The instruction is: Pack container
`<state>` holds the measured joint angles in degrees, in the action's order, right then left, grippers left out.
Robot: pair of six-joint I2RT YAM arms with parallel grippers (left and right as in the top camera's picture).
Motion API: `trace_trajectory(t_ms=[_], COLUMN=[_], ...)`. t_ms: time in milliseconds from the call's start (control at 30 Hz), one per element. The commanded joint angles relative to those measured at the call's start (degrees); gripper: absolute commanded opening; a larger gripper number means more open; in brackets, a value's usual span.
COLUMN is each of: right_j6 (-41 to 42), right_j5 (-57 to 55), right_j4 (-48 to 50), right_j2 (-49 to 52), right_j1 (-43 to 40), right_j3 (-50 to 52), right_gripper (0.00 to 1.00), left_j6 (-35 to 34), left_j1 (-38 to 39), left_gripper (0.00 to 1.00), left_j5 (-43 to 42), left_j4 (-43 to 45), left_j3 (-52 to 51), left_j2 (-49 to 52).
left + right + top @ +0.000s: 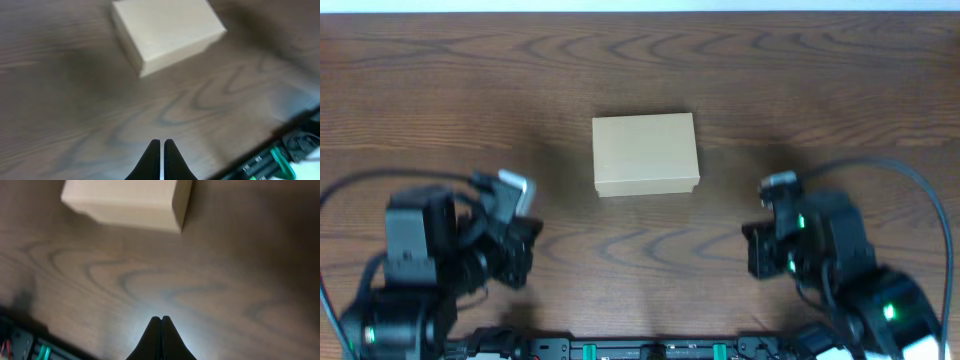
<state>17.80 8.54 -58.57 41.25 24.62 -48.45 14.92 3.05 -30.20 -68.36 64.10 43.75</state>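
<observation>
The container (645, 153) is the only obstacle on the worktop (440, 80), with open wood on all four sides. The left gripper (161, 142) and right gripper (161, 318), jaws together, sit well apart from it, each with an unblocked path.

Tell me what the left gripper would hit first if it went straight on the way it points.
Probably the bare table, short of the box, since the left gripper seems angled down. Skimming level, it would reach the box. Depth is unclear.
</observation>
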Motion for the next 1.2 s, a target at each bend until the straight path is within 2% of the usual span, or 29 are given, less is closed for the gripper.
trace_trajectory(t_ms=[0,33,67,100,133,167,200,367,833,900,1067,1167], right_j6=[6.45,7.10,7.78,8.68,10.12,12.09,14.05,23.32,23.30,23.30,23.30,23.30], right_j5=[0.52,0.57,0.66,0.70,0.70,0.81,0.98,1.14,1.11,1.11,1.11,1.11], right_j4=[0.42,0.52,0.55,0.50,0.44,0.07,-0.63,-2.12,-2.14,-2.14,-2.14,-2.14], right_j2=[-7.37,-9.05,-10.38,-11.39,-12.17,-12.57,-12.66,-12.48,-12.48,-12.48,-12.48,-12.48], right_j1=[1.70,1.84,1.84,1.84,1.84,1.84,1.84,1.81,1.81,1.81,1.81,1.81], right_j3=[4.13,4.70,5.03,5.22,5.44,5.68,5.88,6.14,6.14,6.14,6.14,6.14], right_gripper=[0.02,0.01,0.09,0.30,0.57,0.99,0.99,0.99,0.99,0.99,0.99,0.99], left_j6=[0.90,0.92,0.92,0.90,0.66,-0.20,-1.46,-10.38,-10.21,-10.25,-10.23,-10.27], left_j1=[-0.13,-0.13,-0.13,-0.13,-0.13,-0.13,-0.13,-0.13,-0.13,-0.02,-0.04,-0.04], left_gripper=[0.06,0.06,0.06,0.06,0.18,0.35,0.95,0.95,0.95,0.95,0.95,0.95], left_j5=[-6.45,-7.28,-8.00,-8.35,-8.37,-8.35,-8.37,-8.17,-7.96,-5.35,3.48,8.37], left_j4=[-0.02,0.00,0.11,0.31,0.33,0.33,0.37,-1.84,-2.29,-1.84,7.93,16.52], left_j3=[-4.13,-5.05,-5.77,-6.16,-6.29,-6.29,-6.29,-6.29,-6.29,-6.32,-9.16,-15.45], left_j2=[-5.18,-6.56,-7.74,-8.48,-8.94,-9.07,-9.05,-8.94,-8.94,-9.27,-12.74,-17.86])
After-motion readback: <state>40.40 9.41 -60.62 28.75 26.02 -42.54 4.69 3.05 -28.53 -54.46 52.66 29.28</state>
